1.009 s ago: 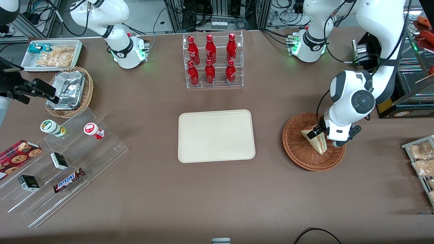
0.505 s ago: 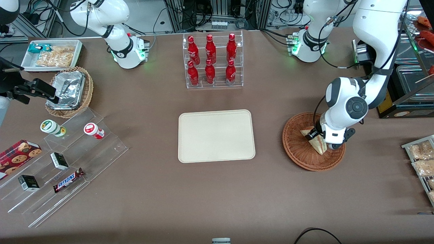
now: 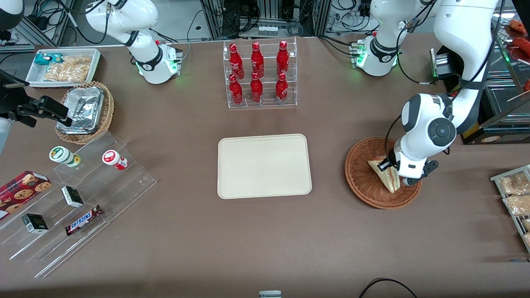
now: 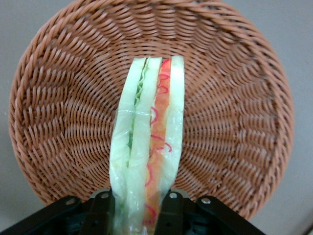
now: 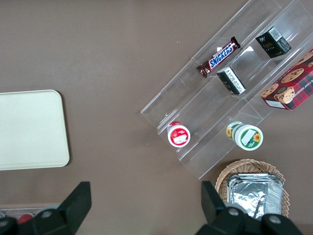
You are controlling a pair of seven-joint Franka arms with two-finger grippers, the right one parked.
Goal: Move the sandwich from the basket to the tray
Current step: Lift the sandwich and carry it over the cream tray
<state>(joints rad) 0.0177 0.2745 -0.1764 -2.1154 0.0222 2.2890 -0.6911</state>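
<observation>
The sandwich (image 4: 149,147) is held edge-up between the two black fingers (image 4: 100,213) of the gripper (image 4: 136,215), which is closed on the wide end of the wedge; in the left wrist view the clear wrapping is seen pinched from both sides, with the pale bread faces pressed against the pads and the green and red-orange filling stripes running away from the gripper toward the pointed end. In the front view the gripper (image 3: 393,169) is seen low over the basket (image 3: 364,186), at the part of it toward the working arm's end of the bench, and the sandwich (image 3: 387,176) is seen standing on edge within the basket's rim, its point directed toward the front camera. Whether the sandwich is touching the woven bottom or is raised just clear of it cannot be told. The basket is set on the brown bench (image 3: 265,240), and the tray (image 3: 264,165) lies flat beside it, well apart, toward the parked arm's end. Farther from the front camera than the tray, a clear rack of red bottles (image 3: 258,72) is seen upright.
</observation>
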